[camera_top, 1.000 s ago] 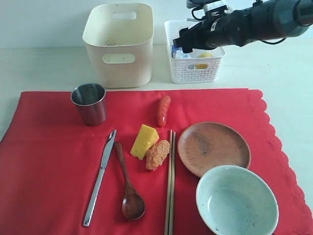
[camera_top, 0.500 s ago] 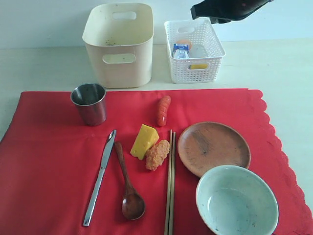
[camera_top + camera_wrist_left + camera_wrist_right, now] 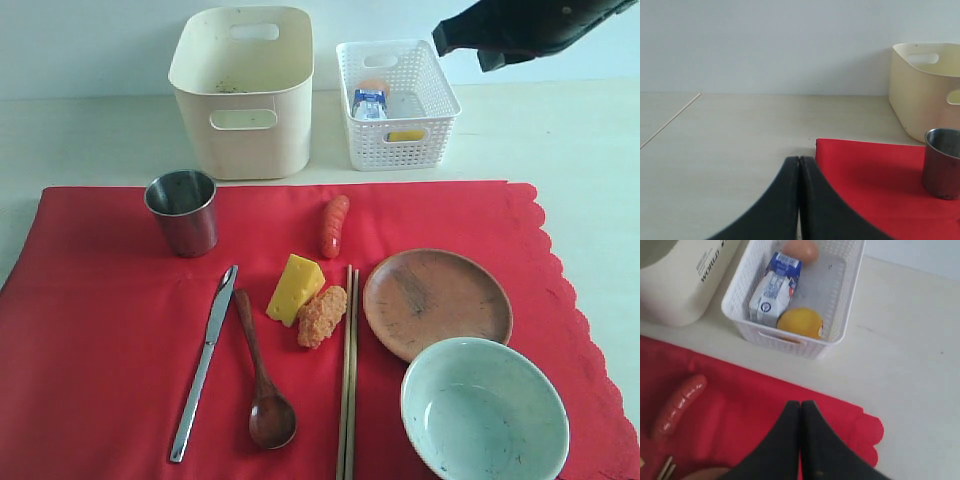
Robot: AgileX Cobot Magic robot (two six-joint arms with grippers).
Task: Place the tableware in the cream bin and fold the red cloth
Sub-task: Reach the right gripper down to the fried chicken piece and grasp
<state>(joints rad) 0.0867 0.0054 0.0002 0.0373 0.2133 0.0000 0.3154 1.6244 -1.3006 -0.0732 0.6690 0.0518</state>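
Holding a milk carton (image 3: pixel 774 287), lemon (image 3: pixel 800 322) and egg (image 3: pixel 799 249) in the white lattice basket (image 3: pixel 790 342), just beside the cream bin (image 3: pixel 243 120). Showing "WORLD" on the bin's wall; carton print too small for reading. Pressing right gripper (image 3: pixel 800 407) fingers together on nothing, tips seen against the red cloth's (image 3: pixel 100 330) scalloped edge. Pressing left gripper (image 3: pixel 799 162) fingers together too, just off the cloth's corner, steel cup (image 3: pixel 942 162) standing near on it, outside the bin.

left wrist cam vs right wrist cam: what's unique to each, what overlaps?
Only left wrist: the steel cup and the shut left hand. Only right wrist: the white basket holding egg, milk carton and lemon, the sausage, and the shut right hand. Both: the red cloth and the cream bin.
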